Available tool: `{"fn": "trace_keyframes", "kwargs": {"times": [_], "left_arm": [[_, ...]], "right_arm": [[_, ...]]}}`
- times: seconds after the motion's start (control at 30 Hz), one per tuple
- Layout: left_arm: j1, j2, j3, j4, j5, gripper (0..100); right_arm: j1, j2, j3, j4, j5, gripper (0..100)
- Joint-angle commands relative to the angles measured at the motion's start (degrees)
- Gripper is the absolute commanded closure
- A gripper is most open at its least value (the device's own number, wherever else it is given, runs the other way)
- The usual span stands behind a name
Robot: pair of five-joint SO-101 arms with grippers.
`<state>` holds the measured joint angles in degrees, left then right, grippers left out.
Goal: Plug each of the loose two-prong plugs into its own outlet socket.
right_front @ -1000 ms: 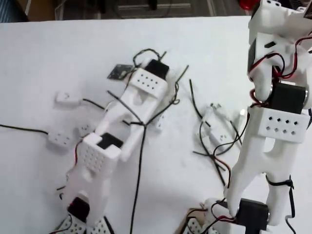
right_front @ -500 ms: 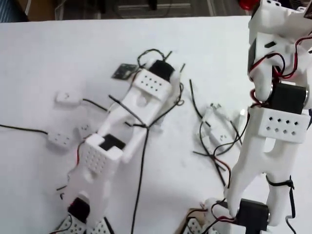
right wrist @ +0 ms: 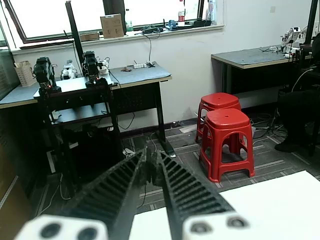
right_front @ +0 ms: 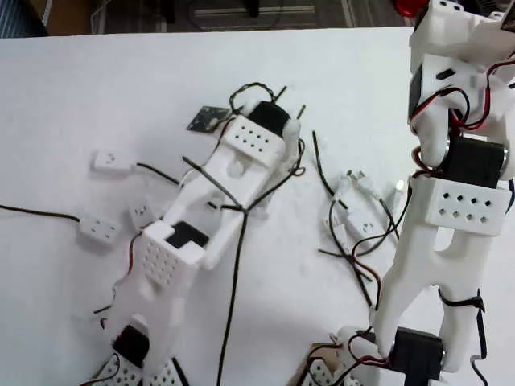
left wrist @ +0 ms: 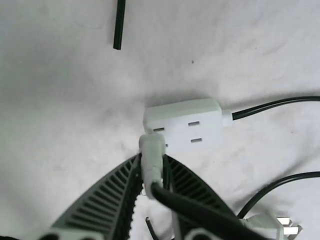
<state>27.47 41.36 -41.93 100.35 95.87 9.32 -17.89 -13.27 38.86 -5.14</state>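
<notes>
White plug (left wrist: 151,157), black cord (left wrist: 186,203), in left pincer (left wrist: 152,165), touching white outlet (left wrist: 186,116).

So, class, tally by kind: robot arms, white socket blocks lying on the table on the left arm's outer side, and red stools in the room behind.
Robot arms: 2, the left arm and the right arm
White socket blocks: 3
Red stools: 2
Total: 7

R gripper (right wrist: 151,159) closed; 2 red stools (right wrist: 227,122) behind.
</notes>
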Motion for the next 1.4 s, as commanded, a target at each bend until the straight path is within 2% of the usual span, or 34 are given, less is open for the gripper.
{"fn": "trace_keyframes", "kwargs": {"times": [0.0, 0.73, 0.9, 1.03, 1.2, 1.37], "left_arm": [[0.4, 0.1, -2.1, -0.5, 0.4, 98], [-0.3, 5.6, -2.2, -0.9, 0.1, 98], [-3.4, 10.3, -2.7, -2.8, 0.0, 98], [-3.1, 11.4, -2.7, -2.9, -0.7, 98], [-0.7, 11.1, -2.7, -3.4, -10.1, 98], [0.5, 11.5, -2.6, -4.5, -29.9, 93]], "right_arm": [[0.0, -0.1, -2.0, -0.1, -0.2, 98.1], [0.0, -0.1, -1.9, -0.1, -0.2, 98.1], [0.0, -0.1, -1.9, -0.2, -0.2, 98.1], [0.0, -0.1, -1.9, -0.2, -0.2, 98.1], [0.0, -0.1, -1.9, -0.2, -0.2, 98.1], [0.0, -0.1, -1.9, -0.2, -0.2, 98.1]]}}
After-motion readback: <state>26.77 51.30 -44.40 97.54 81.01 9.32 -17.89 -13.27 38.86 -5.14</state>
